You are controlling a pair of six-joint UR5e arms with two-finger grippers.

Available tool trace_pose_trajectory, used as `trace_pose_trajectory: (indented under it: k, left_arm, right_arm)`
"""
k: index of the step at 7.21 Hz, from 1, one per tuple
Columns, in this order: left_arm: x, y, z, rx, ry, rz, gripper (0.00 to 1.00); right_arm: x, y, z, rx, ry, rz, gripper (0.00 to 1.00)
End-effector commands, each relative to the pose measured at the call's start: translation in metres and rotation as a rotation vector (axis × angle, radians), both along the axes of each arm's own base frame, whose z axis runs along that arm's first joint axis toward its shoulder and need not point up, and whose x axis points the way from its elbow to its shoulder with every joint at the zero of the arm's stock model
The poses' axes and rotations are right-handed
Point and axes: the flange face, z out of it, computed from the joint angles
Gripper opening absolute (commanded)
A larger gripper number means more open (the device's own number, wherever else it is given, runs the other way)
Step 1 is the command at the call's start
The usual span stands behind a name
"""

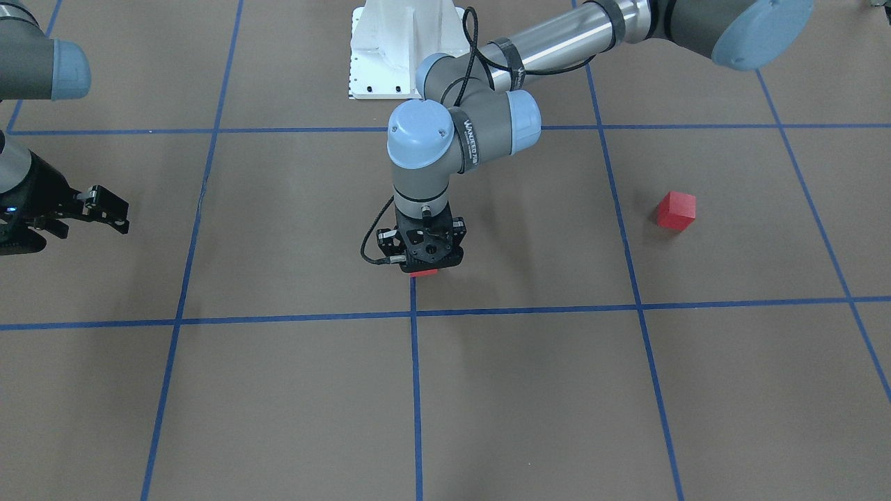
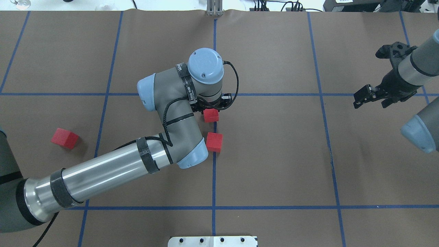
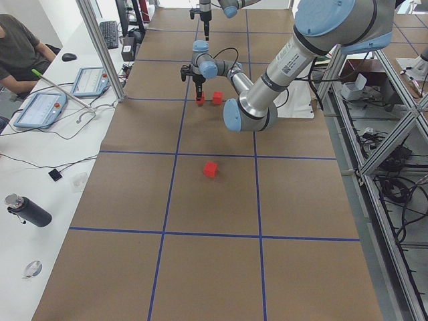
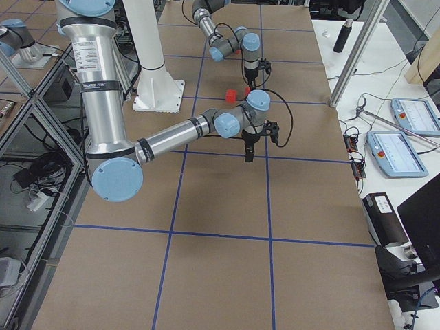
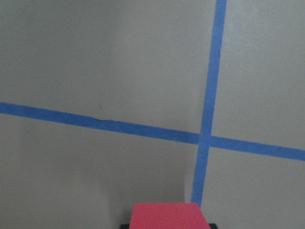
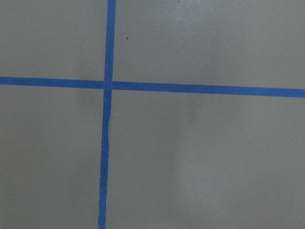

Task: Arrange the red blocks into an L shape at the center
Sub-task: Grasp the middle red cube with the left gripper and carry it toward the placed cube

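My left gripper [image 2: 211, 107] points straight down at the table's center and is shut on a red block [image 2: 211, 115]. That block shows under the gripper in the front view [image 1: 423, 273] and at the bottom edge of the left wrist view [image 5: 169, 215]. It hangs low by the central blue line, and I cannot tell if it touches the table. A second red block [image 2: 214, 142] sits on the table just nearer the robot, apart from the held one. The third red block [image 2: 64, 138] lies far out on the robot's left [image 1: 676, 210]. My right gripper [image 2: 377, 73] is open and empty, off to the right.
Brown paper with blue tape grid lines [image 2: 214, 171] covers the table. The robot's white base plate [image 2: 212, 241] is at the near edge. The left arm's long forearm [image 2: 103, 178] stretches low across the left half. The right wrist view shows only a tape crossing [image 6: 108, 85].
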Motion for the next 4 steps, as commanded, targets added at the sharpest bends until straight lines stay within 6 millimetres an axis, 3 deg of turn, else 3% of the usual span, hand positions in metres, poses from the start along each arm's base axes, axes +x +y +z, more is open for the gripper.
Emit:
trace_pose_trajectory:
  k: [1, 4]
  left_arm:
    - [0.003, 0.008, -0.004, -0.001, 0.007, 0.015, 0.00]
    - [0.009, 0.018, -0.005, 0.002, 0.010, 0.031, 0.00]
  right_arm:
    - [-0.003, -0.007, 0.019, 0.035, -0.025, 0.005, 1.00]
    - [-0.004, -0.009, 0.020, 0.040, -0.028, 0.005, 1.00]
